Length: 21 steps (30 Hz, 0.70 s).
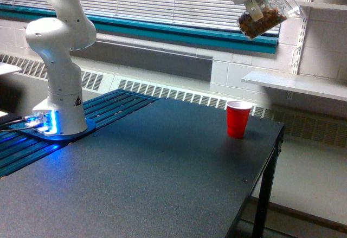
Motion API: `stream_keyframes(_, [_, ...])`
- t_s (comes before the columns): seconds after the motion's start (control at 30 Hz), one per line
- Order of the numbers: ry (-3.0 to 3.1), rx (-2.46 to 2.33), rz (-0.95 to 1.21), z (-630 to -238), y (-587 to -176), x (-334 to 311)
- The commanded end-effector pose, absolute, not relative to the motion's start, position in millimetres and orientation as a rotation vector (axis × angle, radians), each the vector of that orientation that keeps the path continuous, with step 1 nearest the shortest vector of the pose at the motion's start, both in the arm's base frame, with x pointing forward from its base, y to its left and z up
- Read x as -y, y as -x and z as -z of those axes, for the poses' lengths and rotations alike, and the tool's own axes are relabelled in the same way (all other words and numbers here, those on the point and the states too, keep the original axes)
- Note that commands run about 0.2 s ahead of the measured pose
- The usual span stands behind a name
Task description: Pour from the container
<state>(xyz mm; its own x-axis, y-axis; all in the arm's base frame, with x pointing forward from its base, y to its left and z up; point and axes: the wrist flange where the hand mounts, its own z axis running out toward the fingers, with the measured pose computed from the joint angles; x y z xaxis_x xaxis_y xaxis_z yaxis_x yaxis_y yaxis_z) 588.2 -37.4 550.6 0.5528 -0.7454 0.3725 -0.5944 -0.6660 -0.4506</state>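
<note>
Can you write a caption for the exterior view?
Gripper holds tilted clear plastic cup of brown bits high above red plastic cup.

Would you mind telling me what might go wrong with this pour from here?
1. The clear container, held tilted in the tool, hangs high above the red cup, so its brown bits could scatter over the table.
2. The cup stands near the table's edge; a bump might knock it off.

Count: two cups, one arm, one table

One clear container (265,14) with brown bits is hanging tilted in the single gripper (259,5), high above the table (162,167); one red cup (238,119) is standing on the table near its far edge, below the container; one white robot arm (59,59) is rising from the table's far corner at the exterior view's left.
</note>
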Motion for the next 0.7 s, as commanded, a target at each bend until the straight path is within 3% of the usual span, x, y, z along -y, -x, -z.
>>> stream_keyframes(0.03, [2.515,-1.104,0.815,-558.0,-588.2,37.0])
stream_keyframes(0.7, [2.557,-0.988,0.84,-545.3,-580.1,-11.8])
